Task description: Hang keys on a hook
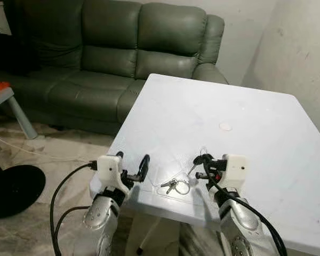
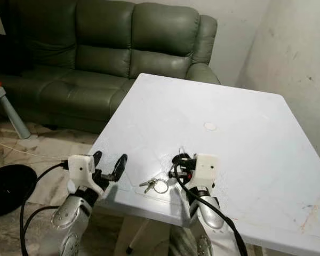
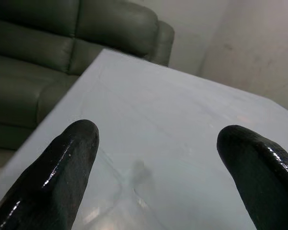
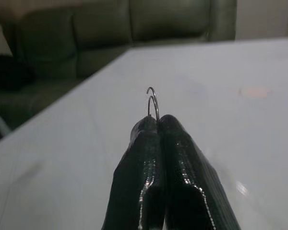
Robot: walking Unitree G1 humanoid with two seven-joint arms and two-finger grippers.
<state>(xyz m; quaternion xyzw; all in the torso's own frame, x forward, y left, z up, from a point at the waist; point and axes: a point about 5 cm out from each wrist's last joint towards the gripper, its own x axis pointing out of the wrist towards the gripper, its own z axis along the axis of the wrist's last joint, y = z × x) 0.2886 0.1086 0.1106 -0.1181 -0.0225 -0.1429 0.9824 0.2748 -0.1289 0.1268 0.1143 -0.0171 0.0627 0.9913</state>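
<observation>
A small bunch of keys on a metal ring lies flat on the white table, close to its front edge. My right gripper hovers just right of the keys, shut on a thin metal key ring that sticks out past its fingertips. A small key-like piece hangs below those fingers. My left gripper is at the table's front left corner, left of the keys. It is open, with nothing between its fingers.
A small round pale disc lies mid-table. A green sofa stands behind the table. On the floor to the left are a black round base and cables. A bare wall rises on the right.
</observation>
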